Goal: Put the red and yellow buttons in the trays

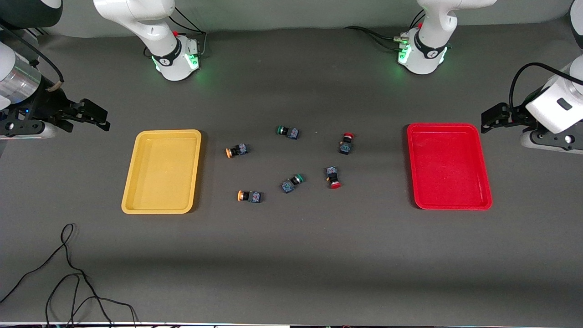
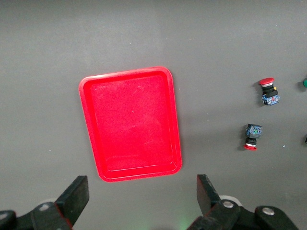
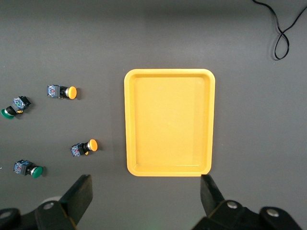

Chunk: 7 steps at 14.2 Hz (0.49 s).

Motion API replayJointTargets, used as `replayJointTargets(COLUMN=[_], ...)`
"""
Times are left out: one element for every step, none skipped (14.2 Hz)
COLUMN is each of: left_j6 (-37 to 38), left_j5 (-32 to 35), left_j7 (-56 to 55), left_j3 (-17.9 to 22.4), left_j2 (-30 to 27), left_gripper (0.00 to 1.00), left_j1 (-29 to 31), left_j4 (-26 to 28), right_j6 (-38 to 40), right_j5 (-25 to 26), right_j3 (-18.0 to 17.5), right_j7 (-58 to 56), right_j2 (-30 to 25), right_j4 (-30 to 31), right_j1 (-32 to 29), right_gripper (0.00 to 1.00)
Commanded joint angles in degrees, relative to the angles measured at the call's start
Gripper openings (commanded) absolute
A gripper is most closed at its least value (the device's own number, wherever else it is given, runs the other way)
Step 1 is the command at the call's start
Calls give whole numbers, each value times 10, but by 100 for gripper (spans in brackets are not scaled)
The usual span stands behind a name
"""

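Note:
Two orange-yellow buttons (image 1: pixel 236 151) (image 1: pixel 249 196) lie on their sides beside the empty yellow tray (image 1: pixel 161 171). Two red buttons (image 1: pixel 346 143) (image 1: pixel 333 177) lie toward the empty red tray (image 1: pixel 448 166). My right gripper (image 1: pixel 98 117) hangs open over bare table at the right arm's end; its wrist view shows the yellow tray (image 3: pixel 169 122) and both orange-yellow buttons (image 3: pixel 62 91) (image 3: pixel 84 147). My left gripper (image 1: pixel 489 119) hangs open over bare table at the left arm's end; its wrist view shows the red tray (image 2: pixel 132 124) and both red buttons (image 2: pixel 268 91) (image 2: pixel 252 136). Neither gripper holds anything.
Two green-capped buttons (image 1: pixel 288 131) (image 1: pixel 292 182) lie among the others in the middle of the table. A thin black cable (image 1: pixel 68 273) loops on the table near the front camera, at the right arm's end. The arms' bases (image 1: pixel 175 59) (image 1: pixel 421 57) stand along the back.

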<state>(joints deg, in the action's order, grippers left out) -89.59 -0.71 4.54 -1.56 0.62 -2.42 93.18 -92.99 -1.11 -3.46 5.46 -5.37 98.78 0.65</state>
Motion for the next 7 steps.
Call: replayJointTargets(left_j6=[11, 12, 12, 12, 11, 11, 10], left_j5=[5, 5, 5, 5, 5, 6, 6], left_j7=[-4, -5, -3, -2, -2, -3, -4], left_j3=[-6, -7, -7, -7, -6, -6, -7], left_j2=[-12, -12, -12, -12, -14, -16, -17], left_gripper=[100, 100, 100, 100, 100, 100, 100], left_j1=[6, 6, 6, 7, 6, 6, 6], left_j4=[2, 2, 2, 3, 3, 4, 7], right_j6=[7, 7, 8, 8, 7, 2, -7], right_j5=[13, 14, 14, 14, 14, 13, 7], right_j3=[-3, -4, -5, -5, -6, -7, -8], right_j7=[-10, -9, -9, -8, -7, -7, -5], right_j2=[3, 5, 10, 11, 18, 25, 35], right_j4=[-8, -8, -10, -10, -10, -9, -9], right_j1=[-3, -3, -3, -2, 0, 2, 4], right_gripper=[100, 100, 100, 100, 100, 100, 100])
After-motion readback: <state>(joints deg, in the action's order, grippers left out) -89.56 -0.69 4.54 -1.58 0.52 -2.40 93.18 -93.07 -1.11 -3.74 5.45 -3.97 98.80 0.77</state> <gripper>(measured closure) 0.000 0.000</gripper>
